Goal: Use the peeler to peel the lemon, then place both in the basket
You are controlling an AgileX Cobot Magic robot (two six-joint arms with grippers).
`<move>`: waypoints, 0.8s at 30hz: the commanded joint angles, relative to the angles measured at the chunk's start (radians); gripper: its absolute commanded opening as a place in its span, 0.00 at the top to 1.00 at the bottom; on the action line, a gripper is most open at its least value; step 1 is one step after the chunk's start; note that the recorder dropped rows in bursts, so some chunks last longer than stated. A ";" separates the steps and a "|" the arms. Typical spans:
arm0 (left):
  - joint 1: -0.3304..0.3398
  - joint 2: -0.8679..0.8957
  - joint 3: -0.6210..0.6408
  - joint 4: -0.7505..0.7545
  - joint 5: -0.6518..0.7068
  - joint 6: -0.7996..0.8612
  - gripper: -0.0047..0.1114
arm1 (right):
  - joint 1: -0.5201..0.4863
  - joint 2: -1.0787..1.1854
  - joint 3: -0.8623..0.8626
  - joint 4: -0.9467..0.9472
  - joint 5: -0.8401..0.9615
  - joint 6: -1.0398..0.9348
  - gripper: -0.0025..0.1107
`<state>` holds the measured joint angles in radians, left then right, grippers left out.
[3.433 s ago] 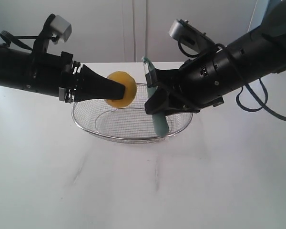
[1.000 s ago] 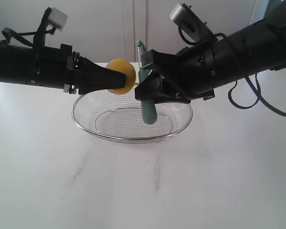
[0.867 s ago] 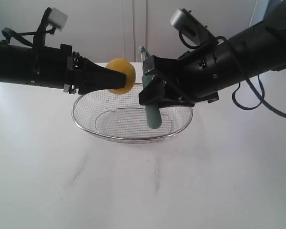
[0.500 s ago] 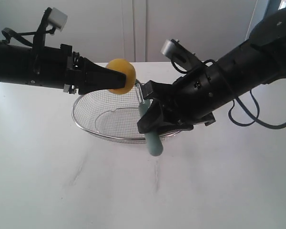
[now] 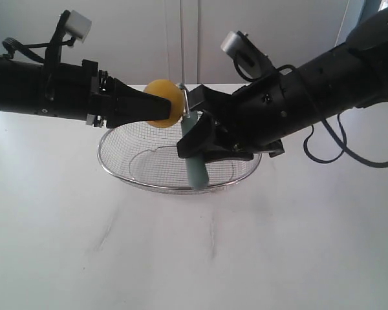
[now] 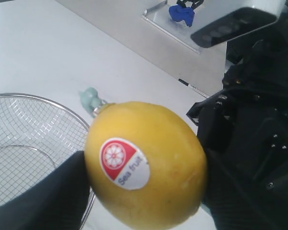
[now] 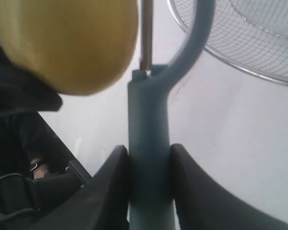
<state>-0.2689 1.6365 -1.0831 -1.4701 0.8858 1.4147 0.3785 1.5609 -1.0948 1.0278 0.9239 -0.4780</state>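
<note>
Peeling is in hand: left gripper clamps the lemon, right gripper clamps the peeler, whose head lies beside the lemon; next comes a stroke along the rind.

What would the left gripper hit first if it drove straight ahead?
Likely the metal blade head of the slim teal-handled peeler, held by the right gripper just beyond the round yellow lemon in the left gripper; depth unclear.

You have open table along the near edge and near corners. Toward the far edge, the basket blocks the middle. Above it, the left gripper with the lemon and the right gripper with the peeler crowd together.
</note>
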 commanded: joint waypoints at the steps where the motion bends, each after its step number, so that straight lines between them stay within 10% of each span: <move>1: 0.000 -0.008 0.004 -0.025 0.023 0.006 0.96 | -0.001 -0.035 0.002 0.011 -0.050 -0.004 0.98; 24: 0.000 -0.008 0.004 -0.025 0.022 0.003 0.96 | -0.001 -0.082 0.002 -0.095 -0.057 0.011 0.98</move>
<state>-0.2689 1.6365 -1.0831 -1.4701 0.8858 1.4147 0.3785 1.4859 -1.0948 0.9500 0.8709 -0.4737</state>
